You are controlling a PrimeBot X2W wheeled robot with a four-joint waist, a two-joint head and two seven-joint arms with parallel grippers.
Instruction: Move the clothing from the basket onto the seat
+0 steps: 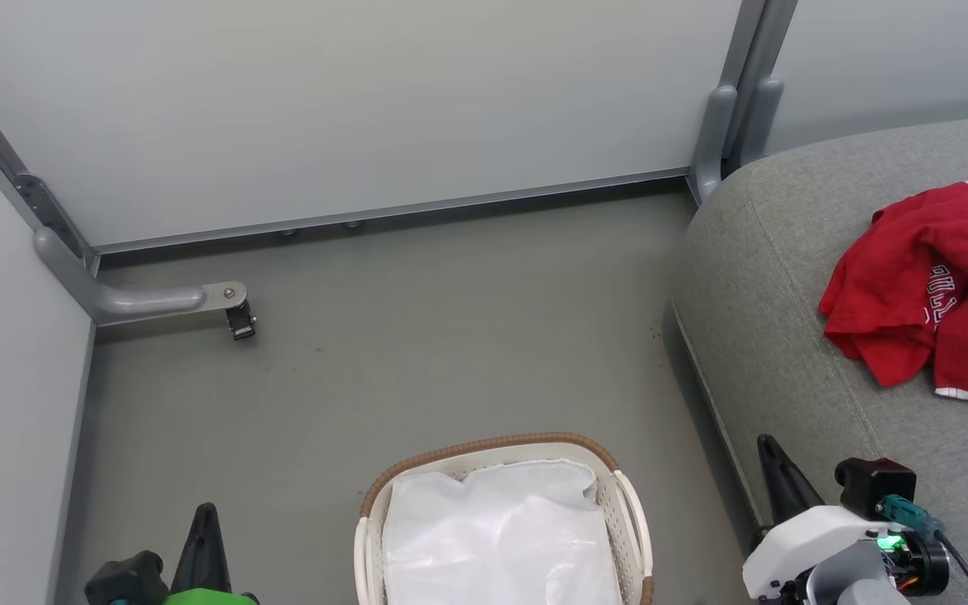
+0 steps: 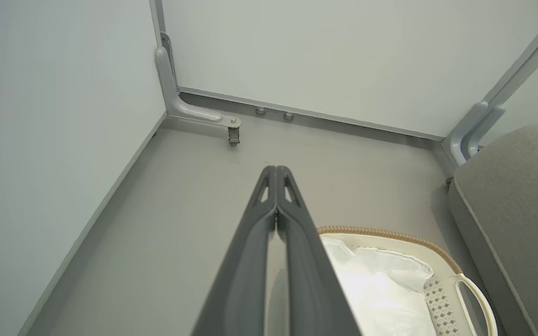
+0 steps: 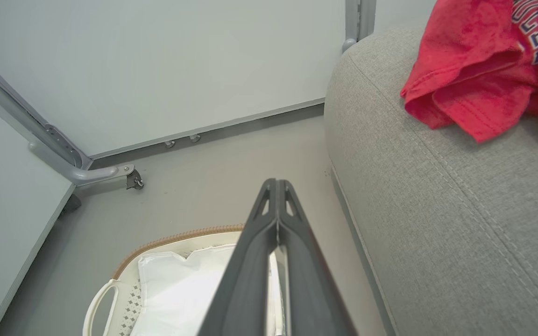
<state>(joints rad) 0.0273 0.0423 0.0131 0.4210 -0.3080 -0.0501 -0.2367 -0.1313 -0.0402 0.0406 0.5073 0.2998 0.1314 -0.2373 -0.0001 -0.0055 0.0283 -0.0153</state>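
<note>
Head view crops the clothing rightward; left claw and right claw closed, empty.

This looks like a robot test bay dressed as a home corner: pale partition panels in grey metal frames stand on bracket feet, one with a small caster, over a bare grey floor. A grey fabric sofa and a white laundry basket supply the domestic part.

clothing on seat, basket on floor to its left
</note>
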